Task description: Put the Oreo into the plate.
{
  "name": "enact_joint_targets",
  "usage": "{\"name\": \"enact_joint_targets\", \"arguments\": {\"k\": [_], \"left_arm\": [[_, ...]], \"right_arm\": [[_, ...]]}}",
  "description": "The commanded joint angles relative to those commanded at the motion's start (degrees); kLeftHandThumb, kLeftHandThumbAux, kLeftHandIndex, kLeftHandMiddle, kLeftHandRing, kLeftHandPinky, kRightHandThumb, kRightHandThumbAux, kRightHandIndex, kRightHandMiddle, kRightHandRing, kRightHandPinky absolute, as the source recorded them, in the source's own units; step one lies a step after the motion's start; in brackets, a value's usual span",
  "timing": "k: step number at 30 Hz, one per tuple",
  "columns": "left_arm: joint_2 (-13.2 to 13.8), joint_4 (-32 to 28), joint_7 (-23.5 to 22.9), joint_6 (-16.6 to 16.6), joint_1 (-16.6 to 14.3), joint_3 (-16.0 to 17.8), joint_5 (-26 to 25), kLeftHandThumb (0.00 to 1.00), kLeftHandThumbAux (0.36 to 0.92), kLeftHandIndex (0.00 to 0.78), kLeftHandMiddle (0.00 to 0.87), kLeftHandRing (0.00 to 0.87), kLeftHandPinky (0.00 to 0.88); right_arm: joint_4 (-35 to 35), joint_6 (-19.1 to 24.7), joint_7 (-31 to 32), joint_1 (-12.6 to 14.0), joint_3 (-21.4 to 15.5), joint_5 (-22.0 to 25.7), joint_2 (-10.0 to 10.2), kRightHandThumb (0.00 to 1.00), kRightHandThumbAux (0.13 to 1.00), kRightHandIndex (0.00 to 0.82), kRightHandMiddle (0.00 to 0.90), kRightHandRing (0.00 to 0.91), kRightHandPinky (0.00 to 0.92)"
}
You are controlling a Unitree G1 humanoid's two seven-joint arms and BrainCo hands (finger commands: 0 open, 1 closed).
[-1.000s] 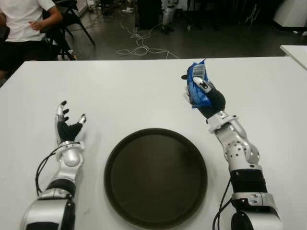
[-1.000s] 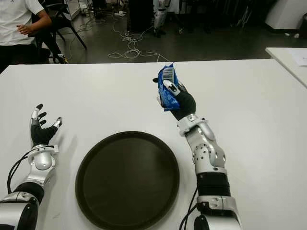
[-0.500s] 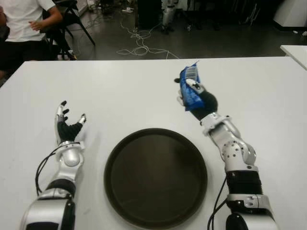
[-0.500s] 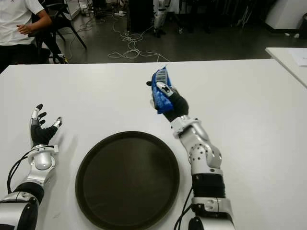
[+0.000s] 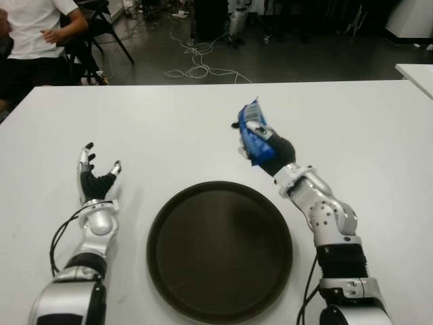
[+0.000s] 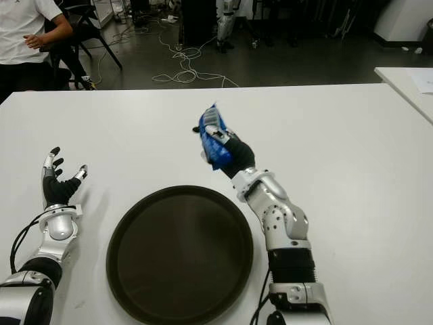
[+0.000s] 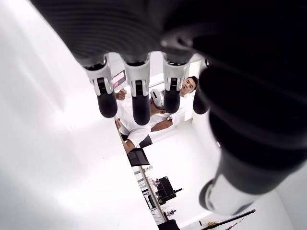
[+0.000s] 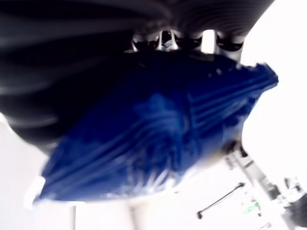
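Within 1 second our right hand point(image 5: 265, 142) carried the Oreo pack point(image 5: 253, 137) leftward, from above the table's point(image 5: 379, 135) middle right toward the far rim of the plate point(image 5: 220, 250); we judged the drop was close. Its fingers were wrapped tight around the crinkled, glossy blue wrapper, held above the table. The plate was round, dark and matte, near the front edge. Our left hand point(image 5: 95, 177) showed left of the plate, fingers spread, holding nothing.
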Motion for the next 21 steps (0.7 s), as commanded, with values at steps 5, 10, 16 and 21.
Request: {"name": "enact_joint_targets", "arguments": {"k": [5, 10, 16, 21], "left_arm": [[-0.06, -0.01, -0.06, -0.17, 0.01, 0.11, -0.16, 0.116, 0.810, 0.103, 0.083, 0.097, 0.124], [-0.01, -0.10, -0.56, -0.45, 0.07, 0.11, -0.31, 0.121, 0.817, 0.097, 0.073, 0.081, 0.104], [0.17, -0.09, -0.72, -0.30, 0.11, 0.04, -0.15, 0.082, 0.805, 0.085, 0.076, 0.082, 0.100], [0.20, -0.07, -0.71, -0.21, 0.10, -0.03, -0.05, 0.071, 0.809, 0.085, 0.083, 0.083, 0.094]], "right_arm": [[0.01, -1.67, 0.75, 0.51, 1.42, -2.07, 0.06, 0.707, 0.716, 0.440, 0.817, 0.816, 0.817], [0.48, -4.67, 1.93, 1.23, 3.09, -4.69, 0.13, 0.707, 0.717, 0.440, 0.809, 0.812, 0.813], [1.36, -7.69, 2.68, 1.67, 4.63, -7.41, 0.24, 0.707, 0.718, 0.440, 0.803, 0.809, 0.813], [2.38, -9.36, 3.48, 1.71, 5.74, -9.20, 0.12, 0.708, 0.717, 0.439, 0.799, 0.808, 0.814]]}}
